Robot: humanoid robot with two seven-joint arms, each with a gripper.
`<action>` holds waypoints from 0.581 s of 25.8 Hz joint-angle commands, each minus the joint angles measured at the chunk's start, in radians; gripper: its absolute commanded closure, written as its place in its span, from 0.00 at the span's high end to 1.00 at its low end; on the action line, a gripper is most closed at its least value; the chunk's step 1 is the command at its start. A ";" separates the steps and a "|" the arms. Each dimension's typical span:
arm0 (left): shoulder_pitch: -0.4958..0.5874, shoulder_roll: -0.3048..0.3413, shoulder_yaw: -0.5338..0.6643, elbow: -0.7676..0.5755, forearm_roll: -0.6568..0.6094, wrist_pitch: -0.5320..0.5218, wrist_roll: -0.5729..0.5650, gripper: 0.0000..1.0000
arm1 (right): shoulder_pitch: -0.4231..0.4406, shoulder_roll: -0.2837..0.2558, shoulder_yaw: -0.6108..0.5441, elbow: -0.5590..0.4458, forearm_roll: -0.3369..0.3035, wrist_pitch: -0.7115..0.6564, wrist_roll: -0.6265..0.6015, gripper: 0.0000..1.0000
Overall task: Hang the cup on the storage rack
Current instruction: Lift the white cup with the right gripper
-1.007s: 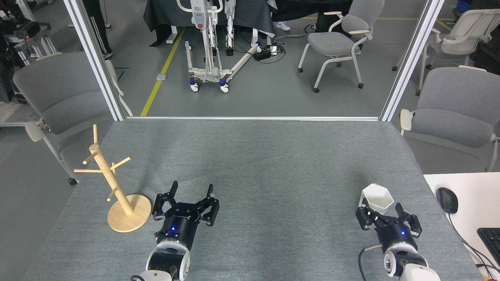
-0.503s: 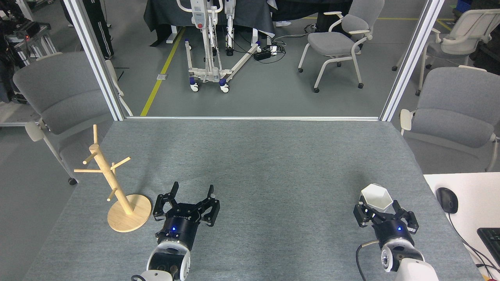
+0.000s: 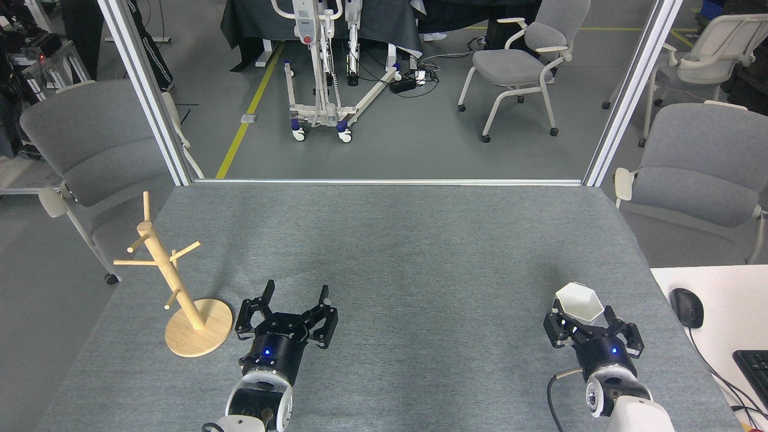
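Rack: the storage rack stands just left of the left pincer, whose jaws are spread and empty. Well to the right, the right pincer brackets the cup; whether it grips, I cannot tell. Cup looks light, rigid, slick, breakable; hold its faceted walls.

No lettering, label or number can be read anywhere.

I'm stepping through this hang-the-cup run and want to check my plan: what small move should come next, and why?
Probably close the right hand on the cup. Its fingers already sit on either side of the cup's near part, and the cup appears to stand on the table, far from the storage rack at the left, so it must be gripped before any carry.
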 commanded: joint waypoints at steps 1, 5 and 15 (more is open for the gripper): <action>-0.002 0.000 0.000 0.000 0.000 0.000 0.000 0.99 | -0.014 0.000 0.002 0.016 0.001 -0.001 -0.001 1.00; -0.017 0.002 0.017 0.000 0.041 0.000 -0.003 0.99 | -0.054 0.000 0.023 0.070 0.011 0.000 -0.002 1.00; -0.021 0.020 0.026 -0.001 0.115 0.000 -0.040 0.99 | -0.103 0.000 0.028 0.139 0.012 0.000 -0.002 1.00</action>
